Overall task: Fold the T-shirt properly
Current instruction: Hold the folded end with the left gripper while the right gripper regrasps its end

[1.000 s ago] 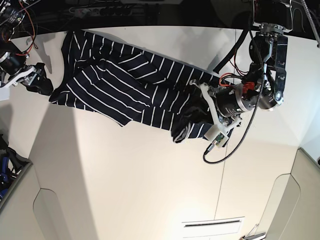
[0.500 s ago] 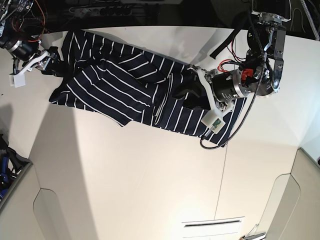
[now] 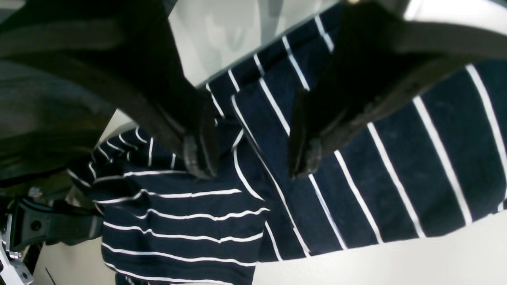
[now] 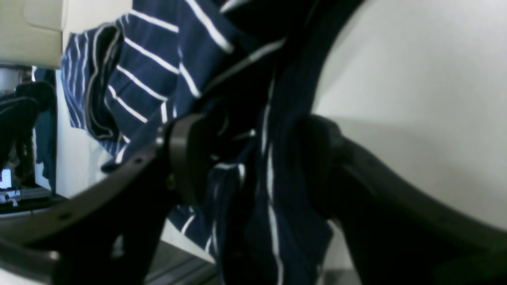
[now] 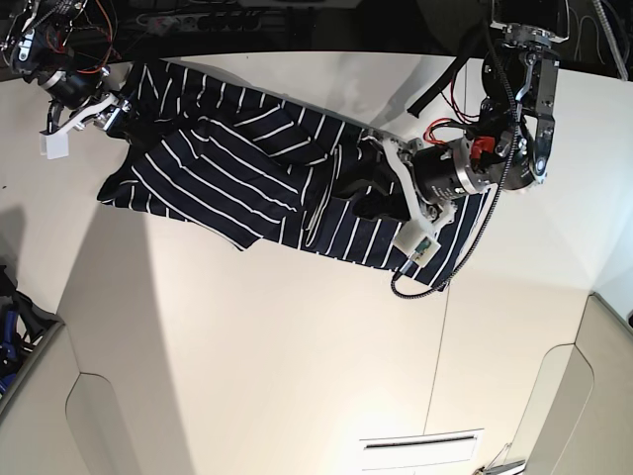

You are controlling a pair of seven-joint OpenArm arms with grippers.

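- While I am watching the base view, the left gripper [image 5: 368, 184] is still sitting over the middle of the large dark navy fabric T-shirt with thin white stripes [image 5: 247, 168]; the bunched end it was carrying a second ago is now lying spread flat on the white table [image 5: 257, 346].
- In the left wrist view its two black fingers [image 3: 198, 150] are standing apart with striped cloth lying flat below them and nothing pinched between, so I am reading that hand as having let go.
- Meanwhile the right gripper [image 5: 111, 117] has shifted a little at the far left corner, at the shirt's upper end.
- In the right wrist view the jaws are standing wide around a hanging bundle of striped cloth [image 4: 253, 166]; whether they are actually pinching it I cannot tell.
- I am judging that one fold has just been laid over and released, and the far-left end is being taken up next.
- Right now the shirt is lying as a long diagonal band from the far left corner toward the table's right side, directly under the left hand and touching the right one.
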